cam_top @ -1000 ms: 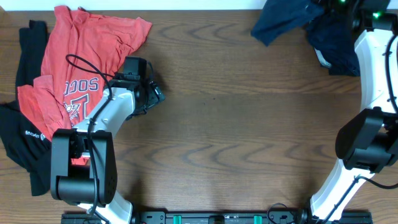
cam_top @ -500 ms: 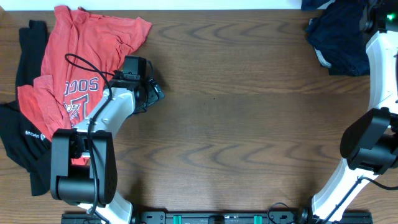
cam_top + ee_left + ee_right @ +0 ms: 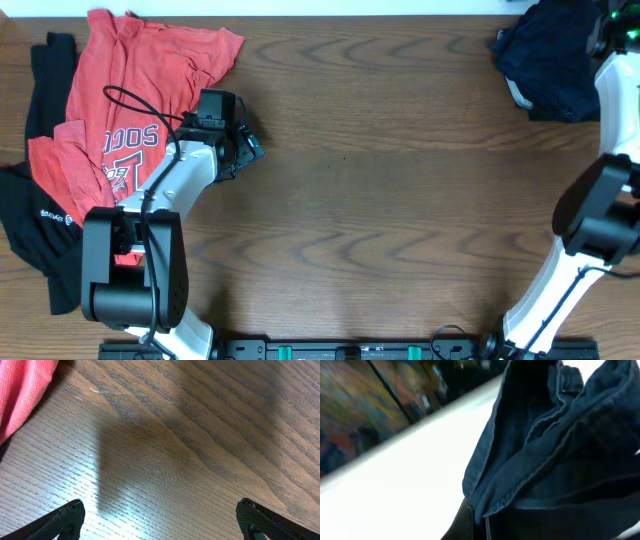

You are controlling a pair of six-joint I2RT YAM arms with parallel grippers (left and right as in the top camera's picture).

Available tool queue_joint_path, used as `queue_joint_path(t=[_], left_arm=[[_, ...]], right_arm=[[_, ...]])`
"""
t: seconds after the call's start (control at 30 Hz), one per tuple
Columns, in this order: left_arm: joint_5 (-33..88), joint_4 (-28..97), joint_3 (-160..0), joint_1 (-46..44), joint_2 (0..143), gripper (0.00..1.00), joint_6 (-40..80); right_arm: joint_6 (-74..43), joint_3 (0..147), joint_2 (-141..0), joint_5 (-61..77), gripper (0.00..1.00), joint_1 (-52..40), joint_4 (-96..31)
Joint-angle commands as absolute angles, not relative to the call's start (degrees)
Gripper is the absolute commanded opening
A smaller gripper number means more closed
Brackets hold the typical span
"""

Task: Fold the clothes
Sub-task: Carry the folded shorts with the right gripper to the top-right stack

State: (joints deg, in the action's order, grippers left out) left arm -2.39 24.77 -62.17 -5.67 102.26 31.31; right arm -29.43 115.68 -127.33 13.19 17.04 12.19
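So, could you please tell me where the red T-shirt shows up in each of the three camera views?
Overhead: the red T-shirt lies at the left end of the wood-grain tabletop, next to black clothing.
Left wrist: only its edge shows, in the top-left corner.
Right wrist: not in it; a navy garment fills the right half of the view.
Shared landmark: the wood-grain tabletop, in overhead and left wrist.

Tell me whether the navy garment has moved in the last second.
Yes. The navy garment has pulled right along the far edge of the table: its flap, which reached well left over the wood, is now bunched in the far right corner.
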Motion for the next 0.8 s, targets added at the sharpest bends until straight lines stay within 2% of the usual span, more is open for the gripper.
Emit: queue_joint_path(t=[0.0, 0.27, 0.4, 0.73, 0.77], left_arm=[[-3.73, 24.05, -62.02, -5.48, 103.00, 0.98, 31.62], [-3.70, 22.61, -62.02, -5.48, 103.00, 0.98, 31.62], [-3.70, 22.57, -62.02, -5.48, 103.00, 0.98, 31.62], [-3.73, 22.55, -62.02, -5.48, 103.00, 0.98, 31.59], [-3.73, 22.55, -62.02, -5.48, 103.00, 0.98, 31.59]], right_arm=[[-25.61, 117.05, -130.32, 17.06, 0.01, 17.85, 13.39], [-24.97, 117.03, -136.75, 17.98, 0.01, 20.62, 10.55], [-23.05, 117.05, -136.38, 23.22, 0.01, 23.31, 7.07], [-20.71, 117.05, -133.62, 34.20, 0.01, 32.69, -15.84], [-19.53, 117.05, -133.62, 35.33, 0.03, 33.30, -17.80]])
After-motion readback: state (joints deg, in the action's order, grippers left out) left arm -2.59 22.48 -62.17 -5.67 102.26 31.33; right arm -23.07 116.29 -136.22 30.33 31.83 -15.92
